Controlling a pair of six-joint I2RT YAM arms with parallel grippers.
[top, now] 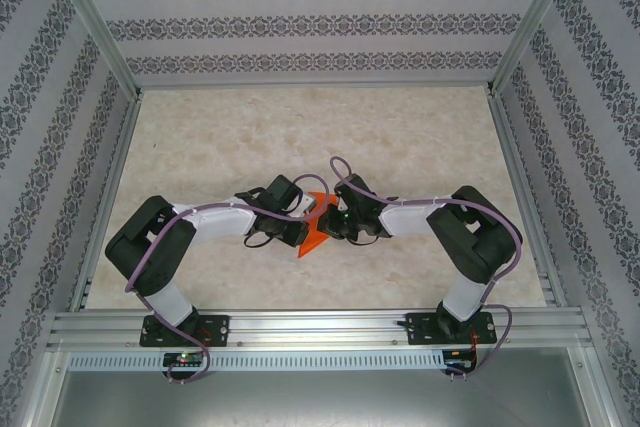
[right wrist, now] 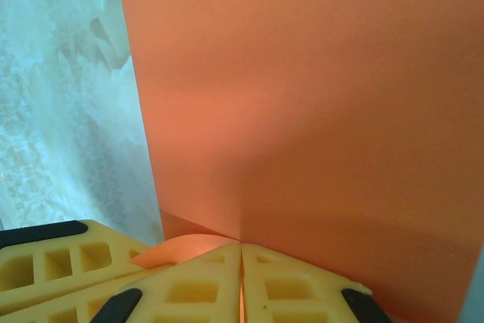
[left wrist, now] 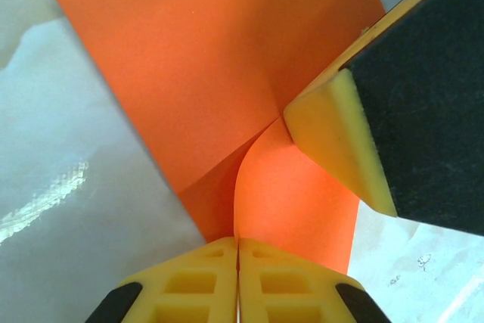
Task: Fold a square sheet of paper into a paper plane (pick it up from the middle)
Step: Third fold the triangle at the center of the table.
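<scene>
The partly folded paper is being held mid-bench, toward the near edge, its long axis running far edge to near edge. The left claw is clamping it from the left, the right claw from the right, their tips nearly meeting; neither arm is standing nearer.

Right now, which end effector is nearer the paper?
Neither: both touch it. The left end effector pinches the paper from its left, the right end effector from its right.
</scene>
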